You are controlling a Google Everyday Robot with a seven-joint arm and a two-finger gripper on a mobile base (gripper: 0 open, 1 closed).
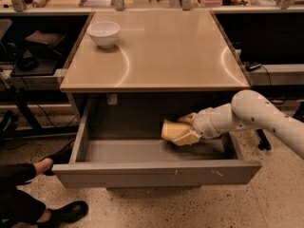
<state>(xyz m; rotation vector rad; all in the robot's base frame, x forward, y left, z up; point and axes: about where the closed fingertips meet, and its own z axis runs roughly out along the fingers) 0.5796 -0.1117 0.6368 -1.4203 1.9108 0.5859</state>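
Note:
My gripper [182, 133] reaches from the right into an open grey drawer [156, 172] under the tan table [156, 51]. It is opening at a yellow sponge-like block [172, 130], which is just above the drawer floor, right of centre. My white arm [256, 115] crosses over the drawer's right wall. The fingertips are partly hidden by the block.
A white bowl [104, 33] stands on the table's back left corner. A person's leg and black shoes [61, 213] are on the floor at the drawer's left front. Dark shelving and cables lie to both sides, with clutter along the back.

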